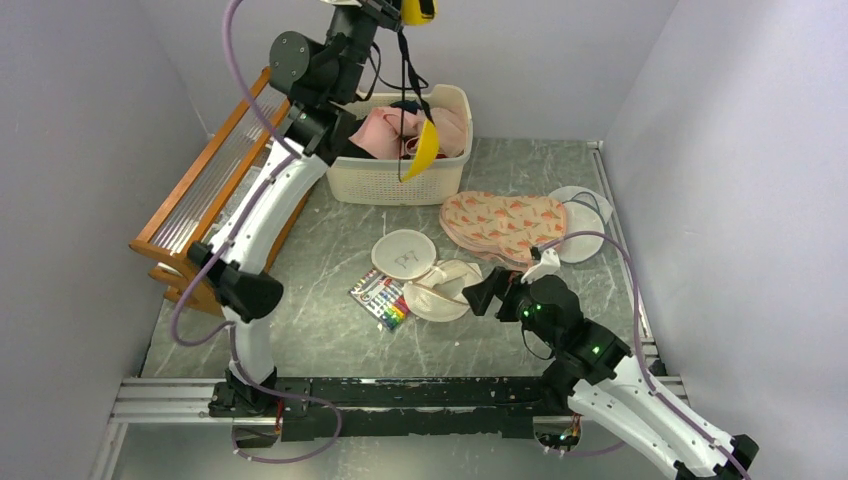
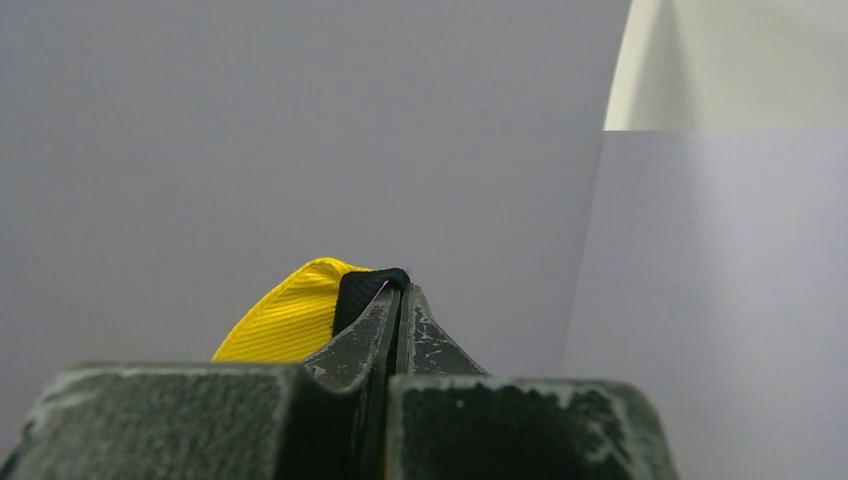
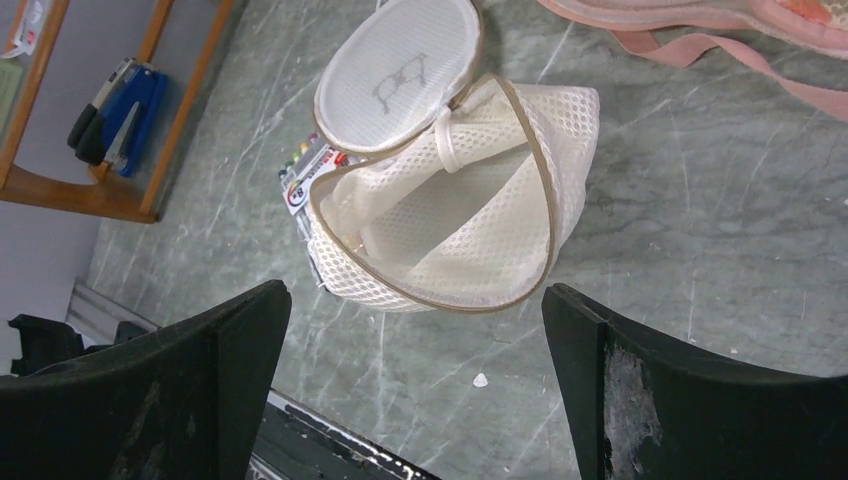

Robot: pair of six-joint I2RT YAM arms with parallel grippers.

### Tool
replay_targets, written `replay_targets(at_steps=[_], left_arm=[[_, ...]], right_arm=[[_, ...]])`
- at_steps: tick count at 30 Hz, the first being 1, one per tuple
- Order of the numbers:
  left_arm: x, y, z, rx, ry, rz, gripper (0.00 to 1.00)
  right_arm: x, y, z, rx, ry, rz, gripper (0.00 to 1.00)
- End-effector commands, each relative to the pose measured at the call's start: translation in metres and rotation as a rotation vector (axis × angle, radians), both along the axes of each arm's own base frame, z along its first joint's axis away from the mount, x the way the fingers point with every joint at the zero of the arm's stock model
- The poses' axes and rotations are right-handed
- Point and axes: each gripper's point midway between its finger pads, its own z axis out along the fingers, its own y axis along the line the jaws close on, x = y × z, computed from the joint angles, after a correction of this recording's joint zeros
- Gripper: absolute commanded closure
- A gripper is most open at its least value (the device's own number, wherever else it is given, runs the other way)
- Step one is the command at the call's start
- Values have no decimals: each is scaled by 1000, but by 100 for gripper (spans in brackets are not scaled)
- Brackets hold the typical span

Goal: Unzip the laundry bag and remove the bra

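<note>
The laundry bag [image 1: 440, 290] lies unzipped at the table's middle, its round lid [image 1: 405, 253] flipped back with the emblem up. In the right wrist view the bag [image 3: 450, 220] gapes open and its mesh inside looks empty. My left gripper [image 1: 400, 12] is raised high above the basket and is shut on a black strap of the yellow bra [image 1: 425, 148], which hangs down over the basket. The left wrist view shows the shut gripper [image 2: 400, 292] pinching the strap and a yellow bra cup [image 2: 290, 320]. My right gripper [image 1: 487, 293] is open and empty just right of the bag, apart from it [image 3: 417, 300].
A white basket [image 1: 395, 180] with pink clothes stands at the back. A peach carrot-print fabric piece [image 1: 500, 222] and a white mesh disc [image 1: 580, 235] lie to the right. A marker pack [image 1: 382, 300] lies against the bag's left side. A wooden rack [image 1: 200, 200] stands on the left.
</note>
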Motion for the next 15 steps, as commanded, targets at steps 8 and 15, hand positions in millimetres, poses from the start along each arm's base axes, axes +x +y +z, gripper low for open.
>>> replay_targets(at_steps=[8, 15], left_arm=[[123, 69, -45, -72, 4, 32, 93], [147, 72, -119, 8, 139, -42, 93]], right_arm=[[1, -3, 7, -9, -19, -10, 0], [9, -3, -2, -58, -11, -25, 0]])
